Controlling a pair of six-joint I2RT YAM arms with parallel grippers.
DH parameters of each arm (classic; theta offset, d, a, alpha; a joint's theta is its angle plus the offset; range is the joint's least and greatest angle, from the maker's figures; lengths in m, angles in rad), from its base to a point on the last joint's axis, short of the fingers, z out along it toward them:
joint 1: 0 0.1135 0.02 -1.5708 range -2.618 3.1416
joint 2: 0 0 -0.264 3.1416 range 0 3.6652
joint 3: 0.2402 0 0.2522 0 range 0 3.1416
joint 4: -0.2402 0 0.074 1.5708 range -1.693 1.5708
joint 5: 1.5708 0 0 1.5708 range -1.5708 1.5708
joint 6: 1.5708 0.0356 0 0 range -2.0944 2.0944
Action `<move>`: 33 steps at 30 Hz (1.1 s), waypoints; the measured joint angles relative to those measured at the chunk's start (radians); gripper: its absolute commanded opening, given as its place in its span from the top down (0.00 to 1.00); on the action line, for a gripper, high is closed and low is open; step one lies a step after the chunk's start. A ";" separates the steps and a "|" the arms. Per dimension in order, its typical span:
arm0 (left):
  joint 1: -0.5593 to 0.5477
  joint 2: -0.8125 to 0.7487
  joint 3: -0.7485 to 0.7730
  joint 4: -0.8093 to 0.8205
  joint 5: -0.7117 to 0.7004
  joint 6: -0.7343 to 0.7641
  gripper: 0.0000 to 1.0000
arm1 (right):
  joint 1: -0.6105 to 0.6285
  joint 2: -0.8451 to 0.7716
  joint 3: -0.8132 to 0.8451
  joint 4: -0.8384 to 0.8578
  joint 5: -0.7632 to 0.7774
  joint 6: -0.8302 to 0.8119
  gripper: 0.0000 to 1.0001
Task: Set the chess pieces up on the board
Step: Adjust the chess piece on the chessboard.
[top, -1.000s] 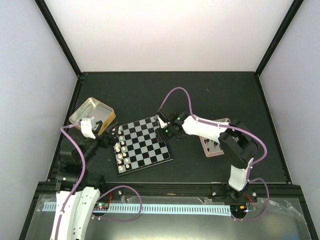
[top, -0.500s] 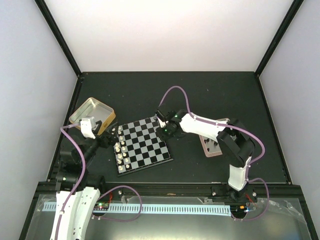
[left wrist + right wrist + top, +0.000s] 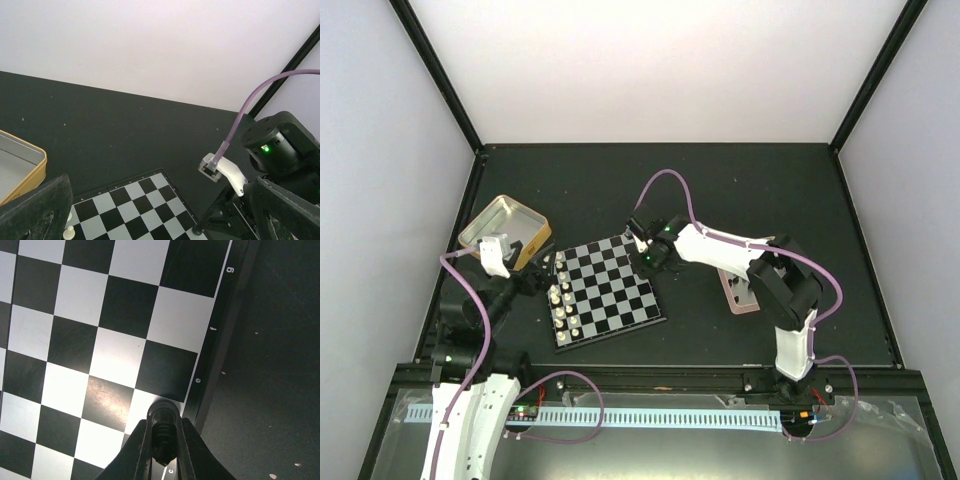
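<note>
The right fingers [image 3: 136, 452] are closed on one small black chess piece [image 3: 163, 426], which sits tight between the two tips. Seen from the wrist camera, the piece is over a pale square in the outermost row of the chessboard [image 3: 610, 290], just beside the black rim with its small letters. I cannot tell what kind of piece it is, or whether its foot touches the square. In the top view this is near the middle of the board's right edge.

The left fingers [image 3: 35, 212] are spread wide apart and hold nothing. They hang near the left side of the board, beside the gold tin [image 3: 500, 222]. Two rows of cream-white pieces [image 3: 558, 295] stand along the left edge of the board. The rest of the squares look bare, though the right arm covers part of the right edge. A pink-rimmed tin [image 3: 733, 297] lies on the dark worktop [image 3: 720, 190] to the right, partly under the right arm.
</note>
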 measured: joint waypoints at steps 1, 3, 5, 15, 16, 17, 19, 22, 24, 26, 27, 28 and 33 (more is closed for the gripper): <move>0.000 0.000 0.000 0.000 0.000 0.000 0.01 | 0.000 0.002 0.003 -0.003 0.005 0.000 0.92; 0.000 0.000 0.000 0.000 0.000 0.000 0.01 | 0.000 0.008 0.013 -0.012 0.010 -0.001 0.92; 0.000 0.000 0.000 0.000 0.000 0.001 0.01 | 0.000 0.014 0.022 -0.014 0.013 -0.004 0.92; 0.000 0.000 0.000 0.000 -0.001 0.002 0.01 | 0.000 0.014 0.025 -0.031 0.005 -0.022 0.92; 0.000 0.000 0.000 0.000 -0.001 0.002 0.01 | 0.000 0.014 0.025 -0.031 0.002 -0.023 0.92; 0.000 0.000 0.000 0.000 -0.001 0.002 0.01 | 0.000 0.014 0.025 -0.031 0.000 -0.023 0.92; 0.000 0.000 0.000 0.000 -0.001 0.003 0.01 | 0.000 0.014 0.025 -0.031 -0.006 -0.023 0.92; 0.000 0.000 0.000 0.000 -0.001 0.003 0.01 | 0.000 0.014 0.025 -0.032 -0.014 -0.023 0.92; 0.000 0.000 0.000 0.000 -0.001 0.003 0.01 | 0.000 0.014 0.024 -0.032 -0.019 -0.023 0.92; 0.000 0.000 0.000 0.000 -0.001 0.002 0.01 | 0.001 0.014 0.024 -0.033 -0.020 -0.023 0.92; 0.000 0.000 0.000 0.000 -0.001 0.003 0.01 | 0.002 0.014 0.024 -0.033 -0.020 -0.023 0.91; 0.000 0.000 0.000 0.000 -0.001 0.003 0.01 | 0.003 0.014 0.023 -0.033 -0.020 -0.023 0.91; 0.000 0.000 0.000 -0.001 -0.002 0.003 0.01 | 0.009 0.014 0.023 -0.036 -0.020 -0.023 0.91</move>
